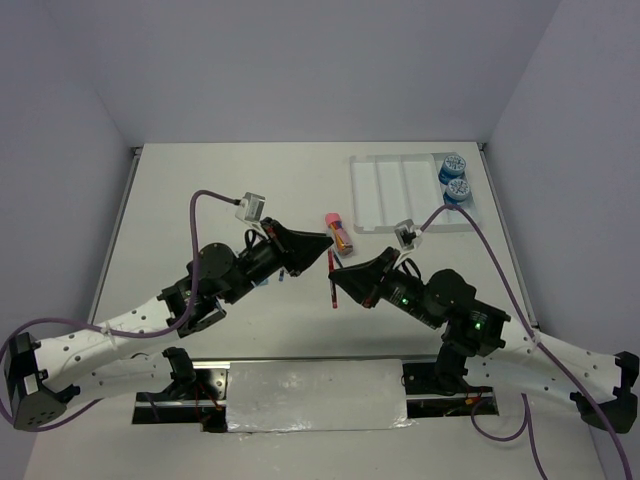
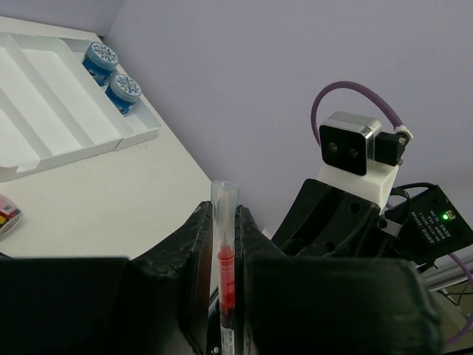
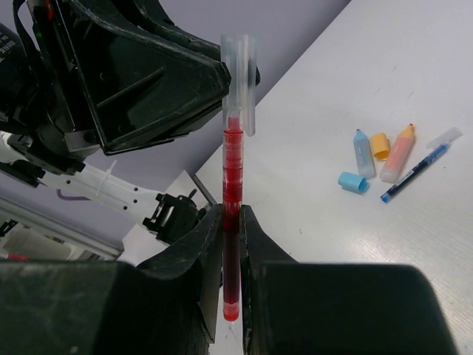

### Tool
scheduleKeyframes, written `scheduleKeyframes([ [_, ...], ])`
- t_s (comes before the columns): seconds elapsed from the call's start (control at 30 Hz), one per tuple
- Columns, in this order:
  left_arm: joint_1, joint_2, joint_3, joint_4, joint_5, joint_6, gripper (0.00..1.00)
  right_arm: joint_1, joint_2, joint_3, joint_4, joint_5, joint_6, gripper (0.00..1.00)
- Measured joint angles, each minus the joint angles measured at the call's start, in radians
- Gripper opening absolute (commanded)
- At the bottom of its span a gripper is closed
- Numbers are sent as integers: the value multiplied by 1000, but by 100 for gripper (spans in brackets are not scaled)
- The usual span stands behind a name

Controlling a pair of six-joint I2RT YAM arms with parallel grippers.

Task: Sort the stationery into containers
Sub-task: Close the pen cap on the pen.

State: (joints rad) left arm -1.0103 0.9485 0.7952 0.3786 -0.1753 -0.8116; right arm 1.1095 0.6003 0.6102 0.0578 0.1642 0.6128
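The right fingers (image 3: 194, 259) clamp a red pen (image 3: 232, 177), its clear cap (image 3: 239, 81) upward.

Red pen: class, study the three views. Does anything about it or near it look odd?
The red pen is gripped by both hands at once: left hand at its capped end, right hand on its barrel. A light-blue cap lies loose beside a light-blue marker.

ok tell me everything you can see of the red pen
The red pen is a thin plastic stick, a red barrel with a clear cap over one end. It hangs in the air between both arms: the right claw pinches the barrel and the left claw closes around the capped end.
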Motion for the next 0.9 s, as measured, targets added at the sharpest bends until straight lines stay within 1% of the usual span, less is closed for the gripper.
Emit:
scheduleKeyframes([
  [0.17,0,4,-2,10,0,0,5,1,26,18,0,2,-5,0],
  [0.43,0,2,-18,43,-2,-6,14,1,32,25,12,40,-29,0],
  [0.57,1,-1,-23,50,-6,-5,14,5,49,30,25,51,-59,0],
  [0.6,2,-2,-23,50,-8,-5,18,5,56,35,26,52,-66,0],
  [0.9,8,-22,-18,87,-10,19,31,5,126,121,24,21,-204,0],
])
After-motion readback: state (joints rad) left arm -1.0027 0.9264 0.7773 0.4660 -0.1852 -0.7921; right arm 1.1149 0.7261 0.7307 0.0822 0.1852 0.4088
